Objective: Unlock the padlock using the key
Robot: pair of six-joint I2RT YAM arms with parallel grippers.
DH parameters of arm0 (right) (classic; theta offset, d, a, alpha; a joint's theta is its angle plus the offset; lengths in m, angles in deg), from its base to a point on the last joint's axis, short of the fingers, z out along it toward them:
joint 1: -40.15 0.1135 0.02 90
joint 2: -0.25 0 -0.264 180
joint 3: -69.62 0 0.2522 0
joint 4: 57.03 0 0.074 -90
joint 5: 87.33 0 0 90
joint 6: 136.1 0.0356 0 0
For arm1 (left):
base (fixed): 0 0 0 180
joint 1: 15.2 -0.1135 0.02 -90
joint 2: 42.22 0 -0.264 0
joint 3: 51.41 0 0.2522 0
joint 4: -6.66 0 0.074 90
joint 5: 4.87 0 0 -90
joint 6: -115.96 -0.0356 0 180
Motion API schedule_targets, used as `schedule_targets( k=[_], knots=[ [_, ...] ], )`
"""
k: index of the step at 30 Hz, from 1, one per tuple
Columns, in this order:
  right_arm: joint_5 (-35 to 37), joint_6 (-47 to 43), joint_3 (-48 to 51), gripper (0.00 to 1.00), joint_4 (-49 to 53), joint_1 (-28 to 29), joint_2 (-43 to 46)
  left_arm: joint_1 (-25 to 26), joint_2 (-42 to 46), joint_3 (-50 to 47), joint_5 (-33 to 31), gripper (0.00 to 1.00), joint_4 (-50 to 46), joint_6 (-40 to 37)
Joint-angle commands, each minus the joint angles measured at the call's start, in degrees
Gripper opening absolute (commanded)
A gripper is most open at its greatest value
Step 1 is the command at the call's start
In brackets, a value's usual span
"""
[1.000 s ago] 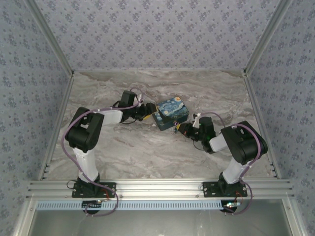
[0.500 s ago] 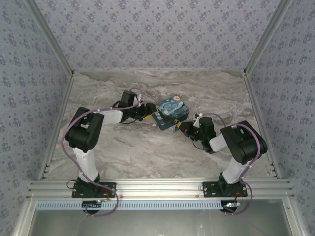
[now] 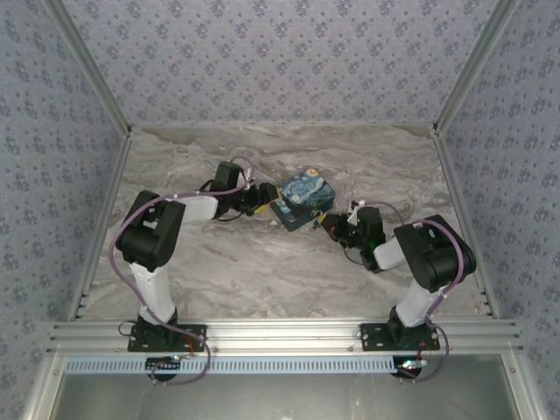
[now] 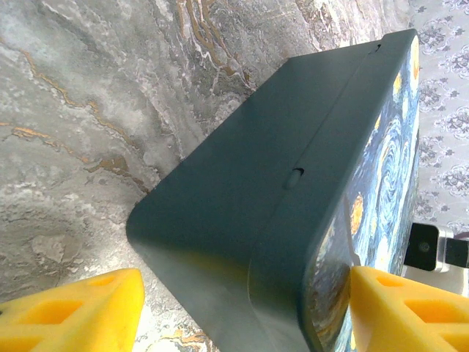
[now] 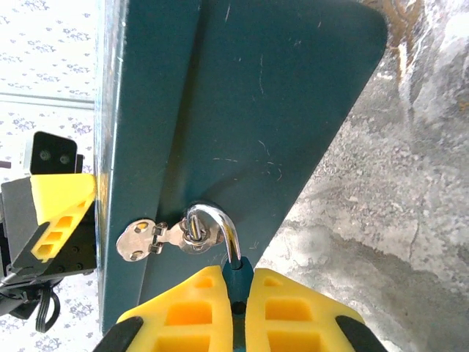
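Observation:
The starry-night box (image 3: pixel 302 199) lies mid-table between my two grippers. My right gripper (image 5: pixel 239 277) is shut on the blue body of the padlock (image 5: pixel 223 220). Its pale shackle hooks through the ring of the box's metal hasp (image 5: pixel 146 240). I cannot tell whether the shackle's short end sits free of the body. The key is hidden. My left gripper (image 4: pixel 245 275) straddles the box's opposite corner (image 4: pixel 242 220). One finger (image 4: pixel 396 308) lies against the painted lid. The other finger (image 4: pixel 80 312) stands a small gap off the box's side.
The marble tabletop (image 3: pixel 262 262) has free room in front of the box and behind it. Patterned walls and metal frame posts (image 3: pixel 455 175) close in the sides. Purple cables (image 3: pixel 385 206) loop over both arms.
My right gripper has shifted slightly toward the far side along the box's front, still holding the padlock. The left arm and the box look nearly unchanged.

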Motion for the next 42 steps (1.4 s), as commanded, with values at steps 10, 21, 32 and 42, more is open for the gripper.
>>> schedule_targets(
  k=[10,21,32,42],
  knots=[
    [3.57,-2.60,2.20,0.08,6.79,-2.44,5.53,-0.67,-1.71,-2.13,-4.14,0.71,-9.63,-0.90],
    [5.68,-5.85,3.81,0.09,16.40,-4.57,14.22,-1.02,-2.02,-0.99,-4.23,0.72,-10.20,-1.20],
    [6.48,-1.96,3.14,0.09,11.47,-4.25,10.46,-1.07,0.57,-1.93,-3.79,0.75,-9.13,-1.19],
    [8.55,3.63,2.17,0.09,4.05,-3.63,4.31,-0.52,0.92,-3.50,-3.17,0.76,-7.29,-0.29]
  ],
)
